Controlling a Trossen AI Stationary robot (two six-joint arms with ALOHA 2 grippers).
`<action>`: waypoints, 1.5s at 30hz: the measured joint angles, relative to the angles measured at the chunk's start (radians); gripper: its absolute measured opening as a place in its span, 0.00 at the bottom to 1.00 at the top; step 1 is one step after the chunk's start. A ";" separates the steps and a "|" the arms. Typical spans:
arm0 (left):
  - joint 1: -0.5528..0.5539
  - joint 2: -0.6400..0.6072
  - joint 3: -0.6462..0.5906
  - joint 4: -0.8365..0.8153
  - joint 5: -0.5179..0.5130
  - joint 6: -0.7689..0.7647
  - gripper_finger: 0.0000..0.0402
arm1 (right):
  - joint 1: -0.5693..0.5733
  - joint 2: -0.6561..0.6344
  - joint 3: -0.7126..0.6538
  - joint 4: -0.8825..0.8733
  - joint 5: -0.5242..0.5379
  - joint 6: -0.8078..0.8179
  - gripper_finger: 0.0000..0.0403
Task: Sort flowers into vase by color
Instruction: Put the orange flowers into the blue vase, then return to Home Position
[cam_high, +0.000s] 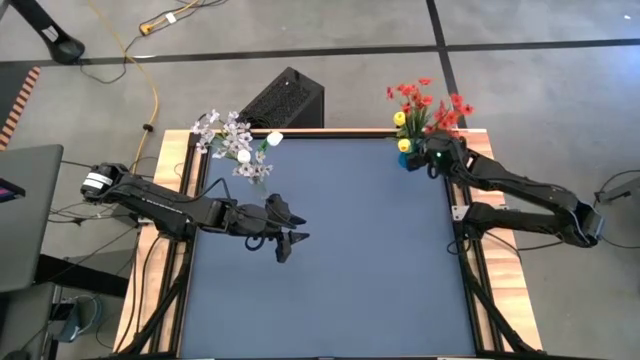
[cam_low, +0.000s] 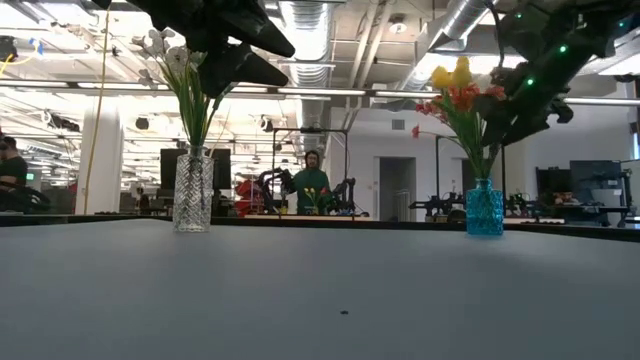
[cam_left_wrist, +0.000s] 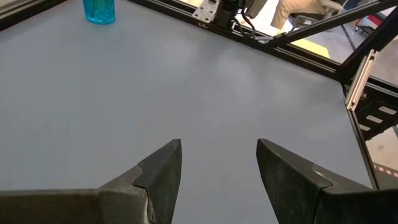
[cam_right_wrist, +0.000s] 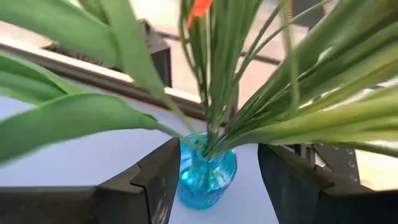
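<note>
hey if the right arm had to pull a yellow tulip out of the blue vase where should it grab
Probably on the bare stem between the blue vase's mouth and the yellow tulip heads, coming in level from the side. The stems stand nearly upright and fan out above the narrow neck. The right gripper already faces them with open jaws.

The table top (cam_high: 340, 250) is a smooth, matt blue-grey sheet, framed by pale bare wood (cam_high: 500, 290) and black metal rails (cam_left_wrist: 292, 53). At its far left corner the clear vase (cam_low: 193, 191) looks like cut glass, faceted and glinting; at the far right corner the blue vase (cam_low: 484, 208) is glossy, translucent, patterned glass. The flowers (cam_high: 425, 105) in the blue vase have smooth, plastic-looking green leaves (cam_right_wrist: 74, 118). The left gripper (cam_left_wrist: 219, 180) has matt dark plastic-looking fingers (cam_left_wrist: 155, 180), as has the right gripper (cam_right_wrist: 219, 180).
</note>
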 joint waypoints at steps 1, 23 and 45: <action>0.000 0.000 0.000 0.000 0.000 0.004 0.49 | 0.000 0.000 0.014 -0.026 -0.015 0.007 0.60; 0.000 0.000 0.000 0.000 -0.009 0.074 0.49 | -0.001 0.000 0.299 -0.468 -0.401 -0.024 0.60; 0.000 0.000 0.000 0.166 0.029 0.131 0.49 | 0.095 0.000 0.529 -0.509 -0.737 -0.039 0.59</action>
